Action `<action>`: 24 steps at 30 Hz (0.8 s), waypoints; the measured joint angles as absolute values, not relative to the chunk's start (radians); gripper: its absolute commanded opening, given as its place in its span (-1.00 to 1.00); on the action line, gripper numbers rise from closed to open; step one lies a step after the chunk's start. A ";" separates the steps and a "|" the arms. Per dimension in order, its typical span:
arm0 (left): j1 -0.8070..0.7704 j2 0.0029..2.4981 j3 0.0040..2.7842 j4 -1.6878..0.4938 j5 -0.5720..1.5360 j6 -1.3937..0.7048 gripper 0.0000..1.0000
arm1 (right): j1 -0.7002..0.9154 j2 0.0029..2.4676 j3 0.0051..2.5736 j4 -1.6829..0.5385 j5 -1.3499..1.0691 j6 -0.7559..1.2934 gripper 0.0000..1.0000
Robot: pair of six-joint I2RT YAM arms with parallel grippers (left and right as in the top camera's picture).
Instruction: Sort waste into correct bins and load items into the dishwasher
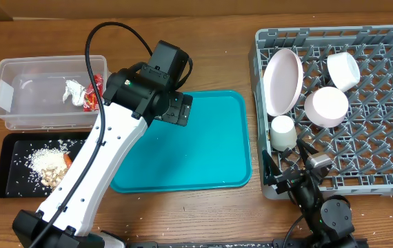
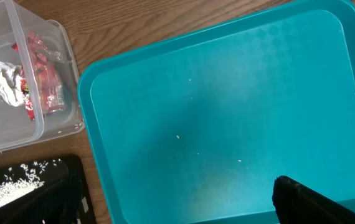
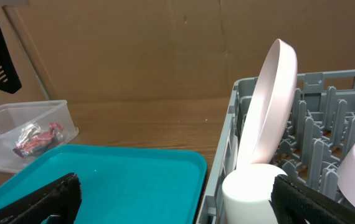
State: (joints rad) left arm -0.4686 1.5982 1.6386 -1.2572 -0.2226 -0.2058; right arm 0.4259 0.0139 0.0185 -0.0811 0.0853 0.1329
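Note:
The grey dishwasher rack [image 1: 376, 148] holds an upright white plate [image 1: 283, 79], two white bowls [image 1: 343, 69] [image 1: 326, 105] and a small cup [image 1: 283, 131]. The clear tub [image 1: 34, 103] contains the red wrapper [image 1: 96, 93] and the white paper ball [image 1: 74, 91]. Rice scraps [image 1: 46, 164] and the carrot [image 1: 67, 160] lie in the black tray [image 1: 7, 180]. My left gripper [image 1: 176, 109] hovers open over the teal tray's far edge, nothing between its fingers [image 2: 314, 202]. My right gripper [image 1: 289, 164] is open over the rack's front left corner, with the cup [image 3: 252, 193] ahead of it.
The large teal tray [image 1: 196, 155] lies in the middle of the wooden table, bare except for a few rice grains [image 2: 178, 137]. Loose grains dot the table near the front edge. The rack's wall [image 3: 218, 180] rises right beside the tray.

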 measured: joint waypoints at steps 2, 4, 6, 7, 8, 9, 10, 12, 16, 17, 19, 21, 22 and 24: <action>-0.467 1.598 1.639 -1.257 -0.223 -0.206 1.00 | 0.426 0.014 0.019 -0.081 0.085 0.133 1.00; -0.463 1.598 1.639 -1.257 -0.223 -0.206 1.00 | 0.426 0.014 0.019 -0.081 0.085 0.133 1.00; -0.458 1.598 1.639 -1.257 -0.223 -0.206 1.00 | 0.426 0.014 0.019 -0.080 0.085 0.133 1.00; -0.457 1.598 1.639 -1.257 -0.223 -0.206 1.00 | 0.426 0.014 0.019 -0.080 0.086 0.133 1.00; -0.456 1.598 1.639 -1.257 -0.223 -0.206 1.00 | 0.426 0.014 0.019 -0.081 0.085 0.133 1.00; -0.456 1.598 1.639 -1.257 -0.224 -0.206 1.00 | 0.426 0.014 0.019 -0.080 0.085 0.133 1.00; -0.456 1.597 1.639 -1.257 -0.224 -0.206 1.00 | 0.426 0.014 0.019 -0.080 0.086 0.133 1.00; -0.458 1.582 1.637 -1.257 -0.225 -0.206 1.00 | 0.426 0.014 0.019 -0.080 0.086 0.133 1.00; -0.465 1.477 1.629 -1.257 -0.225 -0.206 1.00 | 0.426 0.014 0.019 -0.079 0.085 0.133 1.00; -0.465 1.436 1.629 -1.257 -0.225 -0.205 1.00 | 0.426 0.014 0.019 -0.080 0.085 0.133 1.00; -0.463 1.348 1.629 -1.263 -0.230 -0.201 1.00 | 0.426 0.014 0.019 -0.080 0.086 0.133 1.00; -0.451 1.257 1.630 -1.289 -0.236 -0.197 1.00 | 0.426 0.014 0.019 -0.079 0.085 0.133 1.00; -0.441 1.222 1.630 -1.299 -0.240 -0.194 1.00 | 0.426 0.014 0.019 -0.079 0.085 0.133 1.00; -0.411 1.159 1.625 -1.277 -0.252 -0.182 1.00 | 0.426 0.014 0.019 -0.080 0.085 0.133 1.00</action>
State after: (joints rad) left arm -0.4107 1.1595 1.6249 -1.2766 -0.2520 -0.1822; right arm 0.4259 0.0139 0.0185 -0.0795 0.0853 0.1333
